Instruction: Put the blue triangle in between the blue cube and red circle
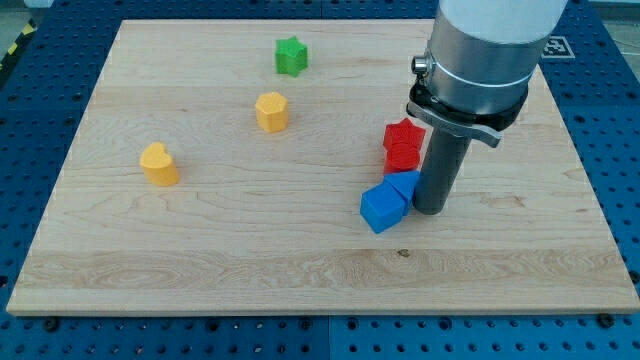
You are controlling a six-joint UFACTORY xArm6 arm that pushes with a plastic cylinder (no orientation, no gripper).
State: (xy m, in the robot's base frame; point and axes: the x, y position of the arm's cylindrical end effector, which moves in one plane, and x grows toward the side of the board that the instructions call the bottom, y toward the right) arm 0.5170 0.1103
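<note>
Risk is crowding: my tip (433, 208) has no jaws and holds nothing, only touches the right side of the blue triangle (405, 183), which sits packed between the blue cube (382, 208) at its lower left and the red block (404, 146) just above, so a further shove leftward likely drags the cube along or knocks the red one off. Blue triangle shows only as a small blue wedge, partly hidden by the cube and the rod, shape hard to confirm; task looks about done.
</note>
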